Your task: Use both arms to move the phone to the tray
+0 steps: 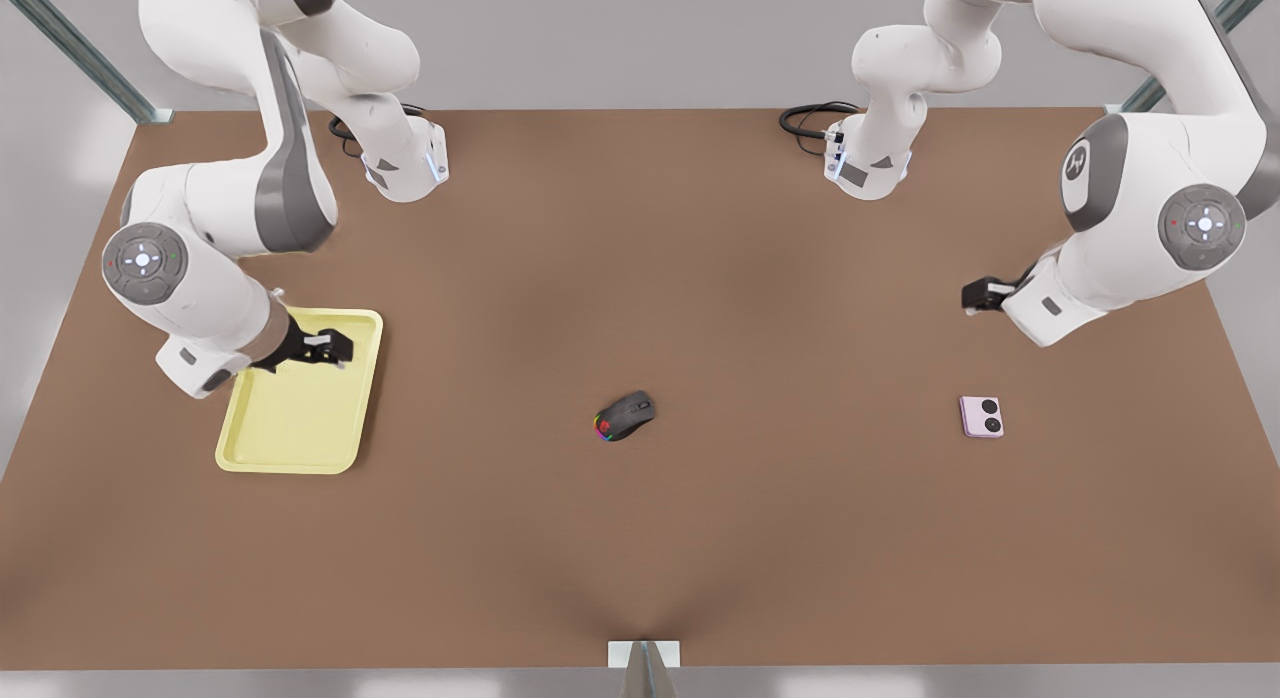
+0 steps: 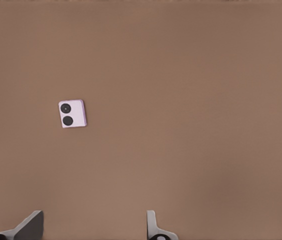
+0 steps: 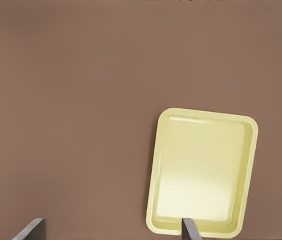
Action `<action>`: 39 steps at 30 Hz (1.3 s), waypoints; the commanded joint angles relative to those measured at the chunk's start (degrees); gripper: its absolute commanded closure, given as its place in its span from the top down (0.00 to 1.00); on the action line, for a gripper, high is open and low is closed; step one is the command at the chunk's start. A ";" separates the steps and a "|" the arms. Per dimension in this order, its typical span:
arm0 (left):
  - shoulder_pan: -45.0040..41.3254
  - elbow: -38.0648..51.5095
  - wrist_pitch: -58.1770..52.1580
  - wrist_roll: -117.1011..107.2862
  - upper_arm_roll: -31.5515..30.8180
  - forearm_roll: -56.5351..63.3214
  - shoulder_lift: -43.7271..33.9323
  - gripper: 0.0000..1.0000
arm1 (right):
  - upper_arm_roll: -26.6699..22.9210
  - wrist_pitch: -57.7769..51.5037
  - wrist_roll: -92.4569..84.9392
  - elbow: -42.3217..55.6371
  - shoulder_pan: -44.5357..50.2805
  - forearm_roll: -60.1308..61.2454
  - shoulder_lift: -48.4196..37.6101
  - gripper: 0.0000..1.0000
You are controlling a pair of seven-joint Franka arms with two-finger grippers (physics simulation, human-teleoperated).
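Task barely begun: the phone [image 1: 981,416] lies flat on the brown desk [image 1: 700,538] toward the front view's right, untouched and well apart from the yellow tray [image 1: 300,448] on the front view's left. Nothing is in the tray yet; pickup, handover across the desk and placement are all left to do, by the look of it.

The left gripper [image 1: 985,296] hangs above the desk near the phone, jaws spread and empty; its wrist cam sees the phone [image 2: 72,113] below. The right gripper [image 1: 325,348] hovers over the tray's upper end in the front view, jaws also spread, empty; its wrist cam looks down on the tray [image 3: 168,150].

The phone is folded, almost square, cam lenses up. Its long axis is hard to call; the two lenses line up approx. up and down in the front view. A black mouse [image 1: 625,416] sits mid-desk between phone and tray.
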 commanded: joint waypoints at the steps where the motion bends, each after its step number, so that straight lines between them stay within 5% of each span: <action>1: 0.00 -0.05 3.02 0.32 -0.01 0.16 0.02 1.00 | -0.21 3.42 3.06 -3.00 -2.41 0.17 -2.37 1.00; 5: 3.95 -1.54 9.69 -0.73 1.75 0.60 14.87 1.00 | -0.12 5.44 1.83 -3.27 -4.78 2.01 -0.96 1.00; 7: 5.80 -12.94 30.22 -0.20 3.24 -0.01 16.27 1.00 | -0.12 6.23 1.92 -3.09 -4.69 1.93 -0.88 1.00; 10: 8.43 -21.23 45.38 5.77 5.18 -3.62 19.88 1.00 | 0.06 6.58 2.62 -1.95 -4.08 2.10 0.62 1.00; 16: 11.33 -23.78 55.39 5.86 6.41 -3.18 20.58 1.00 | 0.23 7.90 2.27 -2.04 -3.99 2.02 0.79 1.00; 23: 12.21 -24.48 53.03 23.88 6.06 -1.69 21.55 1.00 | 0.41 8.08 2.62 -1.95 -3.82 2.10 0.79 1.00; 39: 11.95 -23.87 54.08 17.38 5.53 -2.39 26.47 1.00 | 0.41 7.90 2.62 -1.69 -2.59 2.10 0.79 1.00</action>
